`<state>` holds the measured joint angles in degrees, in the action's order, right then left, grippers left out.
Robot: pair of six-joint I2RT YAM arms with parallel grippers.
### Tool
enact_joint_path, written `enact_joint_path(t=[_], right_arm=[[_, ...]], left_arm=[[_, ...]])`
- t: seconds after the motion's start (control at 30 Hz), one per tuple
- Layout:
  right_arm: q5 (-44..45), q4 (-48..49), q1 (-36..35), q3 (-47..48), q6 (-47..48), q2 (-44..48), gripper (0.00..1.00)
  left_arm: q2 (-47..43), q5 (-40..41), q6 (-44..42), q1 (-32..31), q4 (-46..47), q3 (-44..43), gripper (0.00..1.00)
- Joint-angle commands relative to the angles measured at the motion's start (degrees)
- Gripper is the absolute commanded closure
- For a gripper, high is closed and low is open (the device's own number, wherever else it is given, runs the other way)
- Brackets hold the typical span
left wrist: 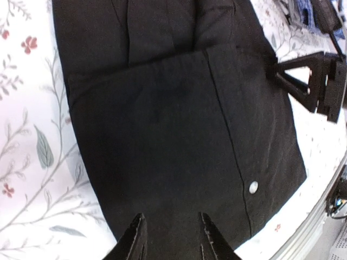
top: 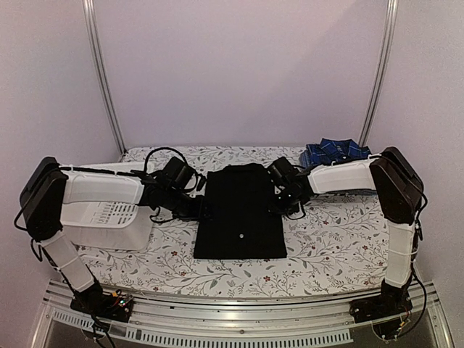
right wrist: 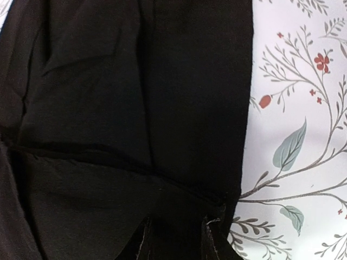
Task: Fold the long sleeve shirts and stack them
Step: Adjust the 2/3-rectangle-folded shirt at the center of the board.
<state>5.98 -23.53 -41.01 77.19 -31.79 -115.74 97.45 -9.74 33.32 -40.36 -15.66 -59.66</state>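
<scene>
The black shirt (top: 240,210) lies folded into a long rectangle in the middle of the table, one pale button (left wrist: 253,187) showing near its front edge. My left gripper (top: 201,207) is at the shirt's left edge. In the left wrist view it (left wrist: 172,234) is open just over the black cloth (left wrist: 162,124), holding nothing. My right gripper (top: 281,190) is at the shirt's right edge. In the right wrist view it (right wrist: 176,238) is open over a fold of the shirt (right wrist: 135,92). The blue plaid shirt (top: 333,152) lies bunched at the back right.
A white slotted basket (top: 109,217) stands at the left, under my left arm. The floral tablecloth (top: 326,246) covers the table. Metal frame posts (top: 105,80) rise at the back corners. A rail (top: 239,319) runs along the near edge.
</scene>
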Motion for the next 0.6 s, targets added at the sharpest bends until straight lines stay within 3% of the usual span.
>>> enact_joint_path(t=[0.0, 0.27, 0.57], right_arm=[[-1.28, 0.84, 1.49, -1.85, -0.68, -1.41, 0.71], [-1.96, -1.18, 1.62, -3.74, -1.87, 1.88, 0.71], [-0.79, -5.38, -2.94, -12.04, -3.9, 13.24, 0.7]], left_arm=[[-5.09, 0.32, 1.05, -2.59, -1.32, 4.88, 0.69], [-12.36, 1.13, 3.91, -4.46, -3.5, 13.48, 0.69], [-16.19, 1.13, 5.86, -5.14, -4.3, 18.68, 0.7]])
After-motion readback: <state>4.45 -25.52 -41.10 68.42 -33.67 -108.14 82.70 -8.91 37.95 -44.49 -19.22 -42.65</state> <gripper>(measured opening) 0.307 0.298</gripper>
